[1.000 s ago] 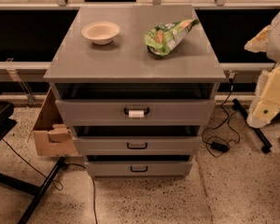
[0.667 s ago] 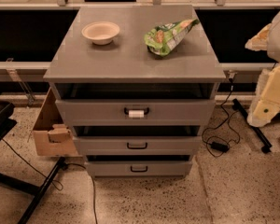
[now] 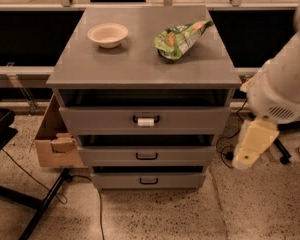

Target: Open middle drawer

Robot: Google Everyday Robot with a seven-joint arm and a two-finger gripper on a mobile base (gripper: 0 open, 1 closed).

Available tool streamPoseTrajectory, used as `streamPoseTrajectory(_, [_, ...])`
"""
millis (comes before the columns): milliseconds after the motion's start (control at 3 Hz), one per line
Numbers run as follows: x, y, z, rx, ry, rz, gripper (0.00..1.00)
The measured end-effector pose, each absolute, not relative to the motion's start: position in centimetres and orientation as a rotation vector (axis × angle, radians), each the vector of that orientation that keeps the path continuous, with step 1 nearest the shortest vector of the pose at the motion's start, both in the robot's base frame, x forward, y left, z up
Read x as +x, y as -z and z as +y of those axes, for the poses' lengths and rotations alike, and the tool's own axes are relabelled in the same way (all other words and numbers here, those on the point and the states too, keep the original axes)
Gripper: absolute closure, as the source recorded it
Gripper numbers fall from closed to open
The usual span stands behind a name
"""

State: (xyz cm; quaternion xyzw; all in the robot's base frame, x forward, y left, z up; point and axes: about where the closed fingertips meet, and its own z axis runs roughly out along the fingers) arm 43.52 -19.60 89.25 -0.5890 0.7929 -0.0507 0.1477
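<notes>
While the gripper [image 3: 247, 151] hangs rightward, the middle drawer [image 3: 146, 156] sits untouched

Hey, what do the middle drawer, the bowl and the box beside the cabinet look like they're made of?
Middle drawer: matte grey, flat even front, probably painted metal or laminate. Bowl: pale, dull, perhaps paper pulp or ceramic. Box: brown cardboard, folded flaps. The gripper hangs right of the cabinet, higher than that drawer, apart from it.
</notes>
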Motion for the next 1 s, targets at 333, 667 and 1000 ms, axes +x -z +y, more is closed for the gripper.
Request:
streamPoseTrajectory(333, [44.1,-81.4,-18.6,-1.734,0.209,2.322,0.00])
streamPoseTrajectory(667, [44.3,-72.9,-18.0,-1.823,0.257,2.364,0.00])
streamPoseTrajectory(1000, [45.3,-66.1,-17.0,-1.883,0.258,2.392,0.00])
